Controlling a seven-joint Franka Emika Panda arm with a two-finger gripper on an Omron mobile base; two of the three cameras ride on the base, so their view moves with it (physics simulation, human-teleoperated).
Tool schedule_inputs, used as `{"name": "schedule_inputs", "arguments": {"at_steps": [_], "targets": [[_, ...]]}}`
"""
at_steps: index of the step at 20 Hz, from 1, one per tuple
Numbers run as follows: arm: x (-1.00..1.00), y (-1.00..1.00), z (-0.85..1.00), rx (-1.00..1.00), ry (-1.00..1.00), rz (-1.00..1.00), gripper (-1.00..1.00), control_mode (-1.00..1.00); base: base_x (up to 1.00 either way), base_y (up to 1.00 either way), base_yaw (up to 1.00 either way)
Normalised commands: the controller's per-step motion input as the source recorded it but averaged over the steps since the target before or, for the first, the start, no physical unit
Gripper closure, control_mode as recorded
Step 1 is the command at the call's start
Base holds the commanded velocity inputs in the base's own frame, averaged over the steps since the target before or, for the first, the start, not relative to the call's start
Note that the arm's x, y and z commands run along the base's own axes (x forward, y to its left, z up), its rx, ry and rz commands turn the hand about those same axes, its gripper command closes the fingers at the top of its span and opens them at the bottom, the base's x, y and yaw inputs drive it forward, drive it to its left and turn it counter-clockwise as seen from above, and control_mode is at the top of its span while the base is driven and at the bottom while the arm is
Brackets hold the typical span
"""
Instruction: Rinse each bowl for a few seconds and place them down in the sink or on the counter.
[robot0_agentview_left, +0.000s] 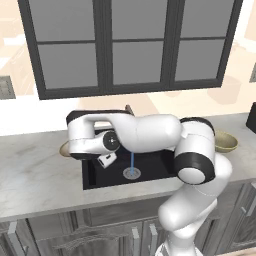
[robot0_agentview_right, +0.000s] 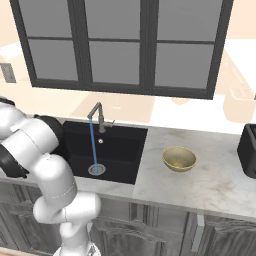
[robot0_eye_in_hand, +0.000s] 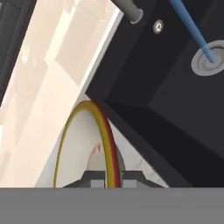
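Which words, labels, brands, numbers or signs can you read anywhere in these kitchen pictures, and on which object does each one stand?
None: no readable text in any view.
Olive-yellow bowl: plain, no mark.
Tan-rimmed bowl: a faint reddish pattern inside, too blurred to read as text.
Sink, faucet and counter: no label or brand visible.

1. My arm (robot0_agentview_left: 150, 132) is made of glossy white, rounded, tube-like shells.
2. Black bands ring my joints.
3. A round dark cap sits on my wrist.
4. My claw (robot0_agentview_left: 106, 160) is small, white and boxy, with dark finger tips.
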Motion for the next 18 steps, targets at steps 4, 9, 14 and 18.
{"name": "schedule_inputs", "arguments": {"at_steps": [4,9,14,18], "targets": [[0.00,0.16,-0.09,-0.01,0.06,0.00,1.00,-1.00,0.00,0.00,0.00],[0.00,0.10,-0.13,-0.02,0.03,0.00,1.00,-1.00,0.00,0.00,0.00],[0.00,0.09,-0.16,-0.02,0.00,0.00,1.00,-1.00,0.00,0.00,0.00],[-0.02,0.02,-0.18,0.00,0.00,0.00,1.00,-1.00,0.00,0.00,0.00]]}}
